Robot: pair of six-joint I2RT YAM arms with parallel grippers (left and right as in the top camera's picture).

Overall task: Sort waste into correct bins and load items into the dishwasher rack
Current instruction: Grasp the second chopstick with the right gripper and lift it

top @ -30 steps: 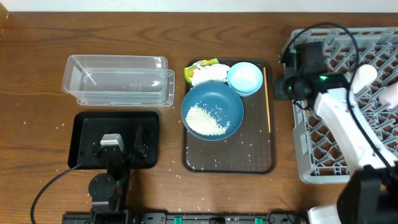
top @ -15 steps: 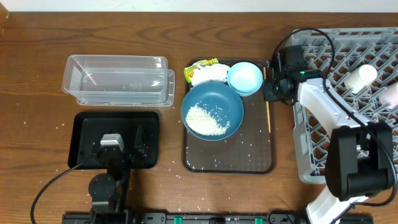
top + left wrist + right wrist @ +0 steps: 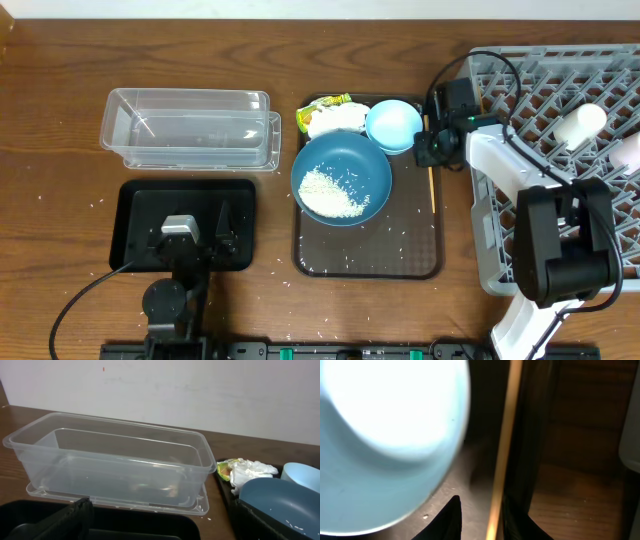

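Chopsticks [image 3: 432, 172] lying along the right rim of the brown serving tray [image 3: 370, 262], centre-right of the overhead frame, just beside the small light-blue bowl [image 3: 393, 125]. Right gripper [image 3: 431, 150] low over their upper end, fingers spread astride them, nothing clamped yet. Likely step: picking up the chopsticks for the dishwasher rack [image 3: 490, 250] at far right. Next: closing squarely on the thin wood, then lifting without nudging the bowl. Left gripper [image 3: 193, 235] parked over the black tray [image 3: 135, 215], lower left, seemingly spread and empty.

- Setting: robot test bench, staged as a dish-clearing station.
- Brown wood-grain table [image 3: 60, 60]; plain white wall [image 3: 200, 395] behind it.
- White-and-black robot arm [image 3: 500, 165], cabled, mounted at the table edge.
- Large square grey plastic lattice rack [image 3: 620, 90] set on the tabletop.
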